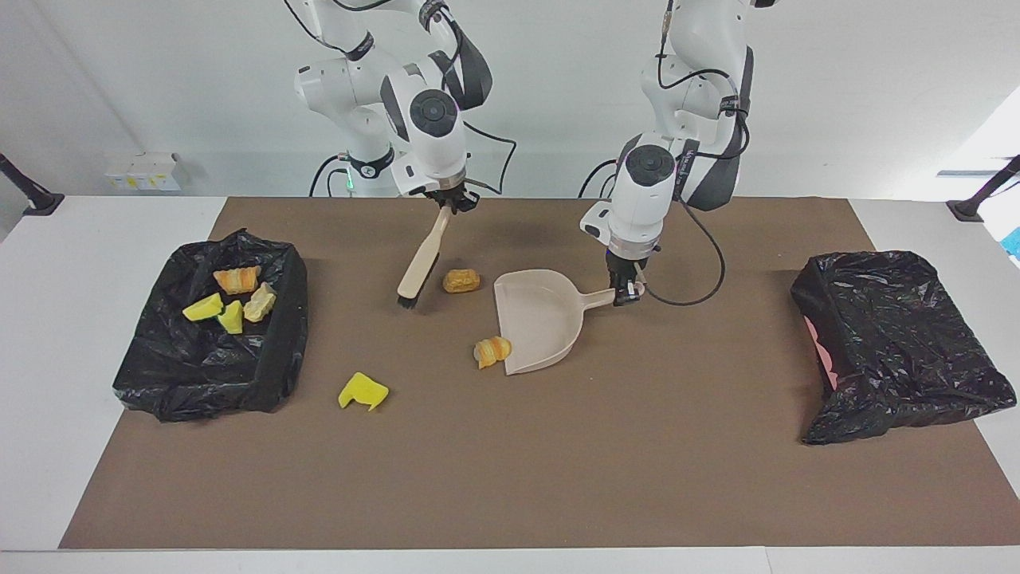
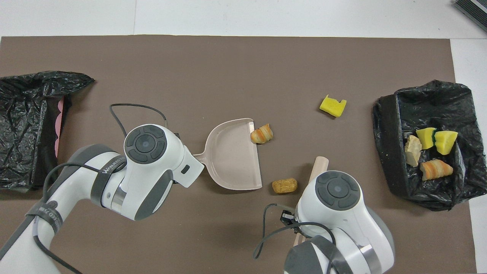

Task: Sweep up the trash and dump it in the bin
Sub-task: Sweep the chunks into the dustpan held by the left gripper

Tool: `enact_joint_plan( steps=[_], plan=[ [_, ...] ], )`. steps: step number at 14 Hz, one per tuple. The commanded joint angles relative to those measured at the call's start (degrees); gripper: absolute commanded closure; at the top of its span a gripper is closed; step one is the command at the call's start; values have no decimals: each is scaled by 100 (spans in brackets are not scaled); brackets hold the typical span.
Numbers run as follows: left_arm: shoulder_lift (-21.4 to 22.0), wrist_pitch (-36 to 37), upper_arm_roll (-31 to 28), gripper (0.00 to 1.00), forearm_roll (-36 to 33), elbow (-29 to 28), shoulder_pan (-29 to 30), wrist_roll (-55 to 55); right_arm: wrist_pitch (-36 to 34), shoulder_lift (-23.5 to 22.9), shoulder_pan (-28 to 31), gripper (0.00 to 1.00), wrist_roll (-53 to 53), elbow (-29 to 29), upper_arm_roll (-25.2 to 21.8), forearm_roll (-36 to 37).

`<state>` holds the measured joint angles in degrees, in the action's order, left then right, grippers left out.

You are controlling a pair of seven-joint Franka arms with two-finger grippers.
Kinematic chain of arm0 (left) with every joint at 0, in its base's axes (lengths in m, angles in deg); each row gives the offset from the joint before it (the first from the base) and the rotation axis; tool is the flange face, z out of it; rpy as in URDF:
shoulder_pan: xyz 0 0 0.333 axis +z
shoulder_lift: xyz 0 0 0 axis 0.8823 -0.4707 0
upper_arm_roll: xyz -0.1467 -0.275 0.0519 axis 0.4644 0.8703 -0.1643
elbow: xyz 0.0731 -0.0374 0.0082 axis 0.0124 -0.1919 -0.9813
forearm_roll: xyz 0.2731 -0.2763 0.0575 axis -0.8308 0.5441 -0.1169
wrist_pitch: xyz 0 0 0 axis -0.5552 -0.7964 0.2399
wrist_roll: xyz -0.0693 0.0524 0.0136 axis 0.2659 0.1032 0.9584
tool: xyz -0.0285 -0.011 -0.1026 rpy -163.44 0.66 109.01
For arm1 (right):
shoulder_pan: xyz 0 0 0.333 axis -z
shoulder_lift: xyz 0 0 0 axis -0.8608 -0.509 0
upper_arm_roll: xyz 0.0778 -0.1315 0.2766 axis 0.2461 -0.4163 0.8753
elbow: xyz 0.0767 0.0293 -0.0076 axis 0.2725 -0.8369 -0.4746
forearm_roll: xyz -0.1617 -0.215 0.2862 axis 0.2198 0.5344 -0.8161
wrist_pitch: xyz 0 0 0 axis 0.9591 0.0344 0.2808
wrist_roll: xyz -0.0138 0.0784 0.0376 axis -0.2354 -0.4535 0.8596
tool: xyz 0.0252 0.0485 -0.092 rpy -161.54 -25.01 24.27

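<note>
Facing view: a black-lined bin [image 1: 159,375] at the right arm's end holds four pieces, while the left gripper [image 1: 627,293], jaws clamped on the dustpan [image 1: 538,323], and the right gripper [image 1: 451,202], clamped on the brush [image 1: 421,263], must next sweep the brown roll [image 1: 461,281], striped roll [image 1: 492,351] and yellow wedge [image 1: 362,391] into the pan.

One piece of lettering can be made out: in the overhead view, a grey band around the left arm [image 2: 108,173] carries small pale letters that look like "WANKEO", though the reading is unsure. A second grey band lower on the same arm bears lettering too small to make out. Nothing else shows readable text, numbers or signs.
</note>
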<state>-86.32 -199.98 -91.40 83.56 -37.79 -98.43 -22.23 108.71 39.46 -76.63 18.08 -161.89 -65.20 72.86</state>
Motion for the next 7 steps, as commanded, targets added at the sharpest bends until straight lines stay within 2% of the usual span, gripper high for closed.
enact_joint_plan(
  steps=[1,4,7],
  plan=[
    [375,-52,-17,100,69,-464,-163,-235,428,230,-193,100,-198,-509,56,-192],
    [472,-43,-17,100,69,-543,-461,-149,1200,-165,-465,100,-6,-457,57,-629],
    [499,-60,-26,100,69,-579,-541,-139,1335,-586,-483,100,389,121,65,-666]
  ],
)
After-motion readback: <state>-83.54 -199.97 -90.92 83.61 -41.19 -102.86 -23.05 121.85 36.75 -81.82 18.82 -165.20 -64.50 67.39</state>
